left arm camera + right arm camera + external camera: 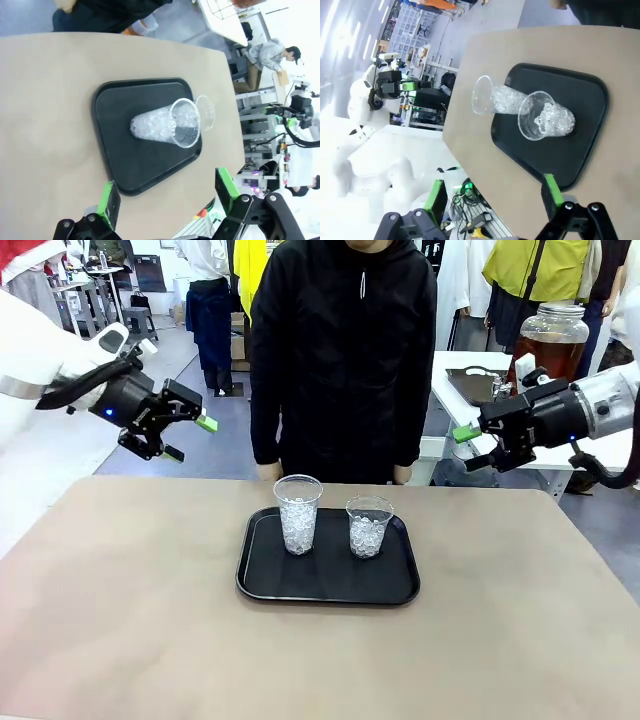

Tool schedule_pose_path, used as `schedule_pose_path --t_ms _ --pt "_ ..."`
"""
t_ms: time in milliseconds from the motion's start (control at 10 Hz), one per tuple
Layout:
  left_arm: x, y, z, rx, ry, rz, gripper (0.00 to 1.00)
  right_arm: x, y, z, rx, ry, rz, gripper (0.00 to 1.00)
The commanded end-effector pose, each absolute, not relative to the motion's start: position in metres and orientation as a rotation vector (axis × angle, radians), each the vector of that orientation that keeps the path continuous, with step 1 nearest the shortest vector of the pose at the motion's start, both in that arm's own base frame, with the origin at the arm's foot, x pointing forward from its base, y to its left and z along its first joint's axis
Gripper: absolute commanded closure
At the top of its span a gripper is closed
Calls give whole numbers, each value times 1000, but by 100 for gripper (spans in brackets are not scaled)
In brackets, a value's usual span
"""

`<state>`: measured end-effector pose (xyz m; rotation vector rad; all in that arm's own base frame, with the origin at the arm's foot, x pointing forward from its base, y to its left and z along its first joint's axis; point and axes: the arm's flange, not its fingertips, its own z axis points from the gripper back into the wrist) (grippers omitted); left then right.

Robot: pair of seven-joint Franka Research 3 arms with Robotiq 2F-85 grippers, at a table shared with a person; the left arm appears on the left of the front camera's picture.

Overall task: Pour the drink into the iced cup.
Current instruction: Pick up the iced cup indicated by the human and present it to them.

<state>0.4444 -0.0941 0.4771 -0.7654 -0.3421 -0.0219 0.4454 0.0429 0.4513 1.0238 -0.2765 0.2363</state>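
Note:
Two clear plastic cups of ice stand on a black tray [260, 585] at the table's middle: a taller cup [297, 513] on the left, a shorter cup [368, 526] on the right. The amber drink fills a big glass dispenser jar [549, 341] with a metal lid on a white side table at the back right. My left gripper [188, 437] hangs open in the air at the far left, above the table's edge. My right gripper [470, 446] hangs open at the right, just in front of the jar. Each wrist view looks down at the tray [112, 150] [592, 135] between open fingers.
A person in a black top [343, 350] stands at the table's far side, right behind the tray. The white side table [470, 390] with the jar also carries a dark tray. Bare tan tabletop [130, 620] surrounds the black tray.

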Motion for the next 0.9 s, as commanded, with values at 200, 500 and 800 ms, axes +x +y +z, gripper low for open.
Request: schedule_pose_path --t_ms 200,500,800 --pt "445 -98 485 -779 -345 -17 0 445 43 451 1024 -276 236 0" --pt "449 -85 475 -815 -332 13 0 457 40 445 1058 -241 176 0" --pt "474 -46 441 -1045 -151 59 0 481 6 419 1261 -110 40 0"
